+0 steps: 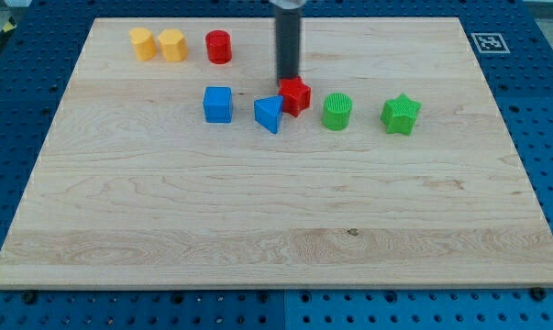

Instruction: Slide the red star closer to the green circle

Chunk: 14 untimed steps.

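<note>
The red star [297,96] lies near the middle of the board's upper half. The green circle [337,111] stands just to its right with a small gap between them. My tip [287,82] comes down from the view's top and touches the red star's upper left edge. A blue triangle [269,114] touches the red star on its lower left.
A blue cube [217,104] lies left of the triangle. A green star [401,114] lies right of the green circle. A red cylinder [219,46] and two yellow blocks [143,43] [172,44] sit near the board's top left. The wooden board [276,220] rests on a blue perforated table.
</note>
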Each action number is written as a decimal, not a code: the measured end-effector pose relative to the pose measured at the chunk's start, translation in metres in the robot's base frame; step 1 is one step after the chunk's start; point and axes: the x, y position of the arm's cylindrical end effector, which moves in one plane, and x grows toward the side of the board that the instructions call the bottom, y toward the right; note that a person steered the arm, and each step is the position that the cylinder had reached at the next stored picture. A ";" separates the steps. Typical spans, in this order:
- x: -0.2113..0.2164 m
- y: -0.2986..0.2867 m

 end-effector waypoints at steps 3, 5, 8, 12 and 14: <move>-0.002 0.053; -0.015 -0.015; 0.010 -0.019; 0.015 0.001; 0.029 -0.007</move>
